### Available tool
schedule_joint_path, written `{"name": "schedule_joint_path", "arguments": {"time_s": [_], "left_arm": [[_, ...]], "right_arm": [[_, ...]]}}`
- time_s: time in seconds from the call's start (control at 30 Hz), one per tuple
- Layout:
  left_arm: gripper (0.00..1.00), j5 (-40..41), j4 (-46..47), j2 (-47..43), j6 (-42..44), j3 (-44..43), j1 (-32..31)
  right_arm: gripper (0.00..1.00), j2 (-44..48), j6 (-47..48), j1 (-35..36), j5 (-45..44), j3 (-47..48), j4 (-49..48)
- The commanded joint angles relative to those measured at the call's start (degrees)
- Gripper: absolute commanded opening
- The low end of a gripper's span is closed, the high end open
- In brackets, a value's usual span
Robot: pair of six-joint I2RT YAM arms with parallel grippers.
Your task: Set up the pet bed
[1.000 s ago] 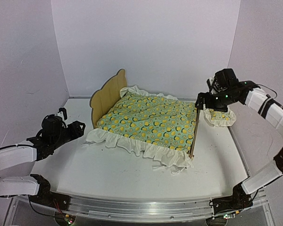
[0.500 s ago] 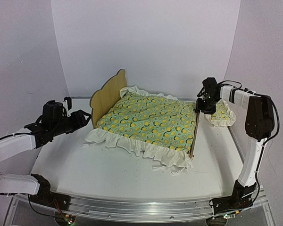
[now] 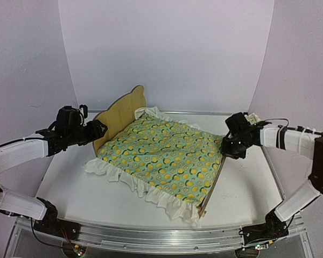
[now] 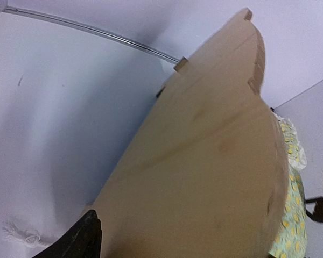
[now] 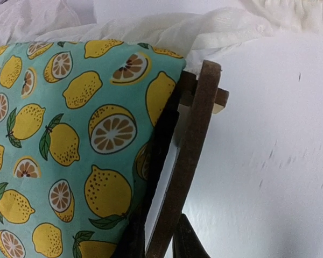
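The pet bed stands askew mid-table, its curved plywood headboard (image 3: 121,112) at the back left. The lemon-print blanket (image 3: 167,153) covers the bed, so the mattress pad is hidden. My left gripper (image 3: 99,130) is at the headboard's outer edge. In the left wrist view the headboard (image 4: 204,161) fills the frame, and only one finger (image 4: 86,241) shows, far to the left, so the jaws stand wide. My right gripper (image 3: 226,148) is at the top of the thin footboard (image 3: 211,185). In the right wrist view that gripper (image 5: 161,244) is shut on the footboard (image 5: 196,123), beside the blanket (image 5: 70,134).
A small ruffled pillow (image 3: 252,117) lies behind the right arm near the right wall. The blanket's white ruffle (image 3: 151,191) hangs over the bed's near side onto the white table (image 3: 97,204). Walls close in at the left, back and right.
The bed has turned, its foot end swinging toward the near edge. My left gripper came up to the headboard. My right gripper dropped from the pillow to the footboard and closed on it.
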State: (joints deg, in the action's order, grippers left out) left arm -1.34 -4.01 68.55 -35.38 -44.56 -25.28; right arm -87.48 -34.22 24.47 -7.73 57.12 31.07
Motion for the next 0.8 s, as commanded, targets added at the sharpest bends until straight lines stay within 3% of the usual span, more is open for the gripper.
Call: {"name": "schedule_joint_path", "arguments": {"time_s": [0.0, 0.1, 0.23, 0.37, 0.57, 0.77], "left_arm": [[0.67, 3.51, 0.02, 3.2, 3.39, -5.67, 0.31], [0.68, 6.54, -0.92, 5.33, 7.34, -8.14, 0.63], [0.69, 6.08, -2.64, 7.84, 12.85, -12.06, 3.62], [0.7, 2.17, -3.82, 11.99, 16.91, -16.15, 7.0], [0.71, -0.88, -6.3, 17.05, 19.22, -22.37, 8.53], [0.73, -8.01, -8.22, 11.76, 17.0, -21.22, 8.49]], "right_arm": [[0.25, 14.56, -10.97, 13.37, 8.5, -8.52, -3.19], [0.53, 22.59, -7.2, 14.81, 13.62, -11.01, -4.43], [0.89, 26.83, 8.97, 14.42, 8.37, -3.65, 4.37], [0.96, 19.93, 18.16, 10.01, 4.4, 6.35, 7.96], [0.98, 3.25, 20.28, -10.49, 6.57, 20.85, 7.08], [0.98, -18.06, 22.94, -20.13, -1.83, 36.73, 9.1]]}}
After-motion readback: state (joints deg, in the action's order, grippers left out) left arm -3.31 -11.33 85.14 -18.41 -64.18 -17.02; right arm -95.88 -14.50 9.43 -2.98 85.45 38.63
